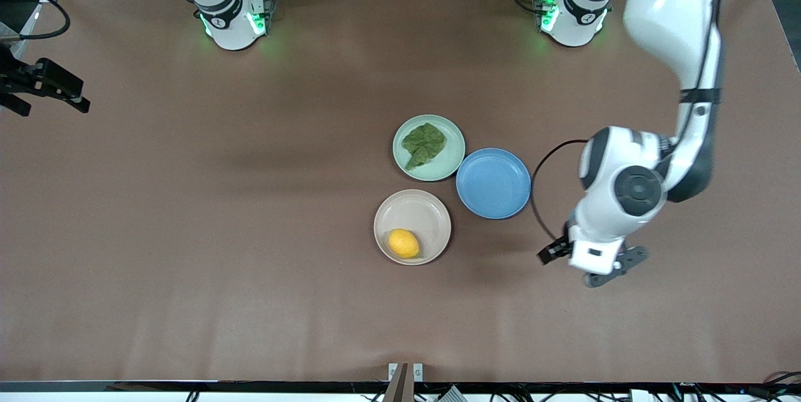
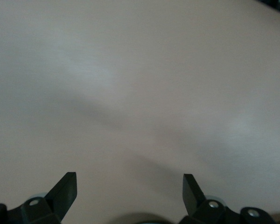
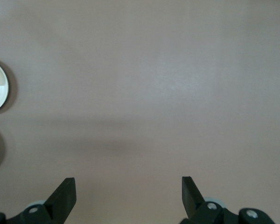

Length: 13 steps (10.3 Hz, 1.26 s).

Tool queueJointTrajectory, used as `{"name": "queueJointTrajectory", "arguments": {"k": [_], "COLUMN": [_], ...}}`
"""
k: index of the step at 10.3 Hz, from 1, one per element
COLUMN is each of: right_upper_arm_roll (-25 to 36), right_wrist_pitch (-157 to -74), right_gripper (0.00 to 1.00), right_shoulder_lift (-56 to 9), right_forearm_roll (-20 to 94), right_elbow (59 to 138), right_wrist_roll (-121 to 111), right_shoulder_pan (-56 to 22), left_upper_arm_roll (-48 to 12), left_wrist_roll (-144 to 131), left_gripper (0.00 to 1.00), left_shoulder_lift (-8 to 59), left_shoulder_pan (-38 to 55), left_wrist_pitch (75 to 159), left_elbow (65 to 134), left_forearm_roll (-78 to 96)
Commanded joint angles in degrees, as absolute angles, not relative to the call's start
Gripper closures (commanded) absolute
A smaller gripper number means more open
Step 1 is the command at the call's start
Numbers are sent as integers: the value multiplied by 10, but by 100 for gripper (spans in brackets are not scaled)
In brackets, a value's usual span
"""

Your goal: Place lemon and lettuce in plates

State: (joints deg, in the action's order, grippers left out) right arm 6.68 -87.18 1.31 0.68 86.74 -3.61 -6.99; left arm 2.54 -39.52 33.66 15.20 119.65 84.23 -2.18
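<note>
Yellow lemon (image 1: 403, 243) (firm, likely slick; grip its middle) and limp lettuce (image 1: 423, 144) sit plated at frame centre; left gripper (image 2: 129, 186) and right gripper (image 3: 129, 186) gape empty over bare table.

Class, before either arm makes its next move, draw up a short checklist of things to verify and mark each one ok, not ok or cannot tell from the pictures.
1. Lemon lies in the cream plate: ok.
2. Lettuce lies in the mint plate, inside the rim: ok.
3. Blue plate holds nothing: ok.
4. Left gripper is open, holds nothing and hangs over bare table toward the left arm's end, apart from the plates: ok.
5. Right gripper is open, holds nothing and waits at the right arm's end of the table: ok.
6. Plates touching each other or just close: cannot tell.
</note>
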Motion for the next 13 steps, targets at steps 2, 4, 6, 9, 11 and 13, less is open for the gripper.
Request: {"name": "queueJointTrajectory", "arguments": {"k": [2,4,6,9,11,13], "right_upper_arm_roll": [65,67,70,76,77,77], "right_wrist_pitch": [-879,-882,-894,-898,-899,-902], "right_gripper": [0,0,0,0,0,0], "right_shoulder_lift": [24,23,23,25,25,25], "right_forearm_roll": [-3,-3,-3,-3,-4,-4], "right_elbow": [900,903,914,923,925,926], "right_wrist_roll": [-33,-34,-34,-34,-34,-34], "right_shoulder_pan": [-90,-80,-70,-65,-64,-63], "left_upper_arm_roll": [0,3,3,1,-3,-15], "left_wrist_roll": [-251,-199,-191,-160,-74,-22], "left_gripper": [0,0,0,0,0,0], "left_shoulder_lift": [156,66,11,-50,-55,-57], "left_shoulder_pan": [84,65,64,58,48,39], "left_wrist_pitch": [1186,1165,1149,1130,1017,931], "left_elbow": [1055,1126,1121,1094,1013,963], "left_forearm_roll": [-7,-5,-11,-14,-11,-4]}}
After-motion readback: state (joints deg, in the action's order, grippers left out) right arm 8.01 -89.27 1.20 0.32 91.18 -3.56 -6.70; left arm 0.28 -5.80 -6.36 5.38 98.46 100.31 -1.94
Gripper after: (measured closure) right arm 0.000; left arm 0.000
